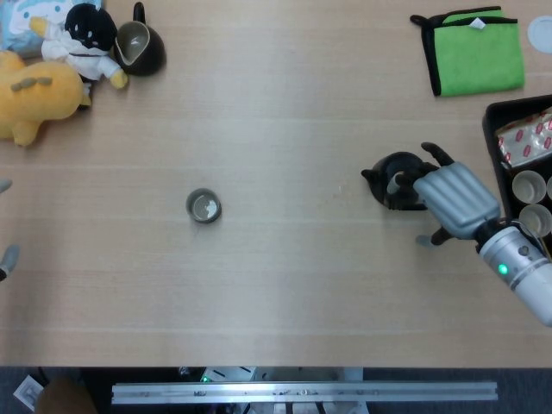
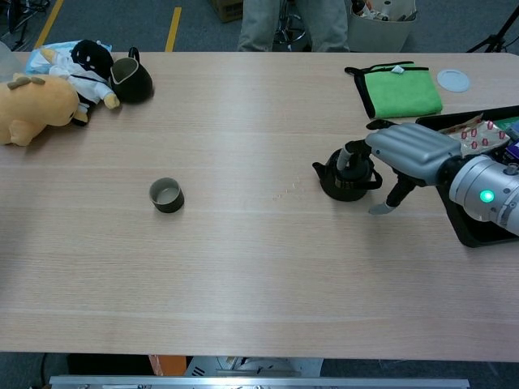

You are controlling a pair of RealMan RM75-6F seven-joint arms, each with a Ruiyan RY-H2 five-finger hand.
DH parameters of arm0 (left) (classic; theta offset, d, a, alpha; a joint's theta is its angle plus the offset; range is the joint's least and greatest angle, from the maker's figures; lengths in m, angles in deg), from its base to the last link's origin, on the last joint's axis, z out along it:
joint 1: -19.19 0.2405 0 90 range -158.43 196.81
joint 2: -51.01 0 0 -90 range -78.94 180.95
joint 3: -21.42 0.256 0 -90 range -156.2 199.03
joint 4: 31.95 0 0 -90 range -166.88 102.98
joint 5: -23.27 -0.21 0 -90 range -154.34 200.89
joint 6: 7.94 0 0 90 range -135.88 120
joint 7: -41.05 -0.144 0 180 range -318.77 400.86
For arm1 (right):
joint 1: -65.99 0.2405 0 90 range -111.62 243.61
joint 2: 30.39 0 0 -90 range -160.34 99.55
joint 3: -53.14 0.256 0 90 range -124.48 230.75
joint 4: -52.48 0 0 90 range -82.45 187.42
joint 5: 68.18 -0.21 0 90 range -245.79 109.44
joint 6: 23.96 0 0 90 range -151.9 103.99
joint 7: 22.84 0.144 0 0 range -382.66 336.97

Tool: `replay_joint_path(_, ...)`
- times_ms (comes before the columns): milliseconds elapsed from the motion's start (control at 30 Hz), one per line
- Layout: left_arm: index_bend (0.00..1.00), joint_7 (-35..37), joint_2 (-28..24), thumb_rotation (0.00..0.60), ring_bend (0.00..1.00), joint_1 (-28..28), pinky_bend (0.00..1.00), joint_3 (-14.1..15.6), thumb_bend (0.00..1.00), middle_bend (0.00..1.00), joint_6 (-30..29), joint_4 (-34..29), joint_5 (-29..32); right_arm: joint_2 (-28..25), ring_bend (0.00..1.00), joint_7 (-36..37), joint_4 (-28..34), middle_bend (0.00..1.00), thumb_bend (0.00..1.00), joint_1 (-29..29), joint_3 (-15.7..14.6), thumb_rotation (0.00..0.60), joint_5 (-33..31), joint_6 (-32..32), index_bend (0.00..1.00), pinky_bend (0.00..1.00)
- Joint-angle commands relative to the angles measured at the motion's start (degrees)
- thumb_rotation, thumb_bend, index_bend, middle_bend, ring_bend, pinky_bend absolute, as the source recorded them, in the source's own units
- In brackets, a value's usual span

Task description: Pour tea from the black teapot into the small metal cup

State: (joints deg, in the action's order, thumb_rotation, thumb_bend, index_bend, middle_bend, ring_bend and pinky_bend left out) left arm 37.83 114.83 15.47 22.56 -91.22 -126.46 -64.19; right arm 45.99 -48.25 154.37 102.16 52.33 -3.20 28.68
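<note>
At the counter's [image 2: 243, 267] right side, the right hand [image 1: 455, 200] touches the black teapot [image 1: 398, 180] from its right, fingers curling at it, grip not confirmable; small metal cup [image 1: 203, 207] sits well apart to the left.

Black teapot [image 1: 398, 179], glossy. Small metal cup [image 1: 203, 207] dull grey-olive, pale inside. Right hand [image 1: 455, 201] silver-grey back, black fingers [image 1: 435, 154]; green light on wrist. Desk [image 1: 285, 112] pale wood grain. Green cloth [image 1: 478, 52], black border, white tag. Yellow plush [image 1: 34, 93]; black-and-white plush [image 1: 84, 39] beside. Black pitcher [image 1: 138, 45], greyish interior. Black tray [image 1: 498, 121]; red-and-white patterned packet [image 1: 526, 136] inside. Yellow floor stripe [image 2: 175, 23] beyond desk.
</note>
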Motion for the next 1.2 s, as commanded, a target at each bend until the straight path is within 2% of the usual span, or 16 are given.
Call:
replay_joint_path(33,0.16,0.03,-0.03,0.6,0.11,0.06,0.08,0.09,0.29,0.14,-0.03,-0.05,-0.07,-0.07,0.31,0.15,0.0,0.39,0.0,-0.18,-0.23,0.6,0.19,0.07,0.33,0.04)
replay_joint_path(1200,0.16,0.98,0.42,0.6,0.11,-0.08,0.08,0.42,0.29,0.14,0.59,0.94,-0.26,3.46,0.31,-2.88,-2.4,0.4,0.0,-0.33,-1.65,0.6,-2.72,-0.23,0.36,0.04)
